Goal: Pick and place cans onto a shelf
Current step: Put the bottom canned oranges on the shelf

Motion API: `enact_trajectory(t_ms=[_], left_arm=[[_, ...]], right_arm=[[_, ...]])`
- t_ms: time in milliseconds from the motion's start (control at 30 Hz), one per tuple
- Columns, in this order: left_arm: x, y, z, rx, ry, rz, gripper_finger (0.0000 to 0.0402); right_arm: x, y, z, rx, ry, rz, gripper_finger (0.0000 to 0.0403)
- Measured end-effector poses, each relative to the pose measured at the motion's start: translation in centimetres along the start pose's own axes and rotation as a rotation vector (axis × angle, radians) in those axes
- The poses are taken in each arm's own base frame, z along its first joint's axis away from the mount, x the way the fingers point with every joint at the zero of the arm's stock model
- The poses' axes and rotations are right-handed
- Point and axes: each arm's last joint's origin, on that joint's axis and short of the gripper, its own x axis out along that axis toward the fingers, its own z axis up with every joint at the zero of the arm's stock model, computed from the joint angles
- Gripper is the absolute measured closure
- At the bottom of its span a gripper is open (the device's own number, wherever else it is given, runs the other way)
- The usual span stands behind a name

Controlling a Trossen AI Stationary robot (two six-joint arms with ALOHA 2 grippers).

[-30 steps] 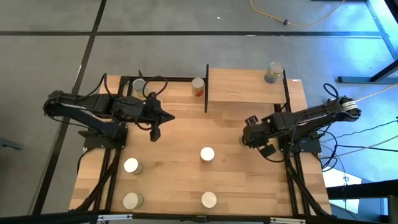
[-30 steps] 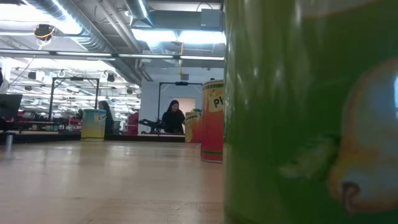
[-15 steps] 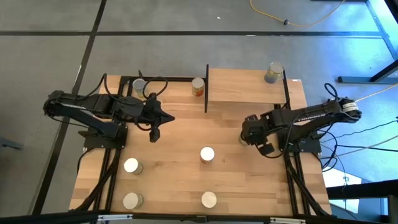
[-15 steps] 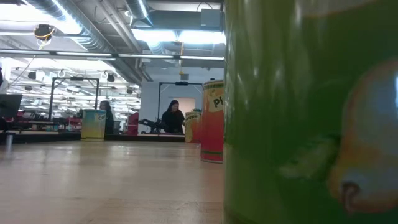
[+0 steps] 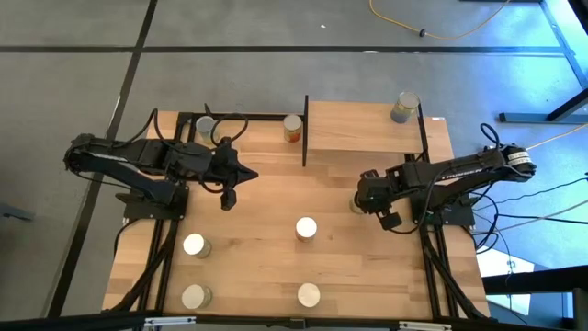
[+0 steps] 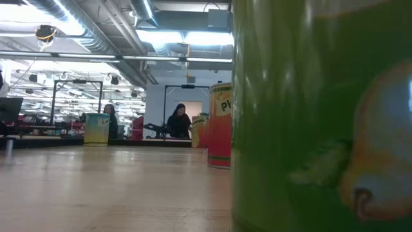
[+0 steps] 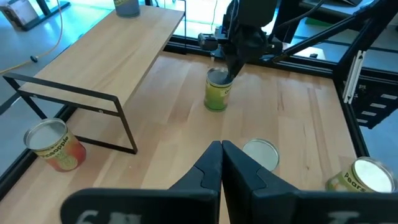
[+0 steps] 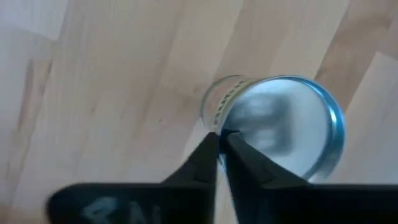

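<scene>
A green-labelled can (image 5: 355, 205) stands on the tabletop right of centre; it also shows in the left wrist view (image 7: 217, 92) and in the right wrist view (image 8: 283, 124). My right gripper (image 5: 364, 195) is shut and points down over this can's pale top, near the rim (image 8: 221, 142). My left gripper (image 5: 230, 199) is shut and empty above the table's left part (image 7: 221, 149). The shelf (image 5: 363, 127) stands at the far right and bears one can (image 5: 402, 107). My right gripper comes from above with its shut fingertips (image 7: 227, 73) at the green can's top near the rim (image 8: 249, 134). I cannot tell whether they touch it. The can stands upright on the table.
An orange-red can (image 5: 292, 128) stands by the shelf's left upright, and another can (image 5: 206, 127) at the far left. Other cans stand at the table's middle (image 5: 306, 228), left (image 5: 193, 245) and near edge (image 5: 194, 296), (image 5: 309, 295). A green can (image 6: 322, 116) fills the low view's right part.
My right gripper has gone a little toward the table's left edge, over the green can, and has closed. The cans have kept still.
</scene>
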Motion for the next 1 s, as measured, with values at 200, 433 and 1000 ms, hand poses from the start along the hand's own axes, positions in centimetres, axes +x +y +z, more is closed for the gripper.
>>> enact_trajectory(t_ms=[200,433,1000], left_arm=[[0.0,0.0,0.0,0.0,0.0,0.0,0.0401],[0.0,0.0,0.0,0.001,0.002,0.001,0.0401],[0.0,0.0,0.0,0.002,0.003,0.001,0.0401]], right_arm=[[0.0,0.0,0.1,0.053,-0.012,-0.004,0.0399],[-0.7,-0.2,0.6,0.111,-0.019,-0.006,0.0401],[-5.3,-0.8,1.8,0.247,-0.035,-0.04,0.0403]])
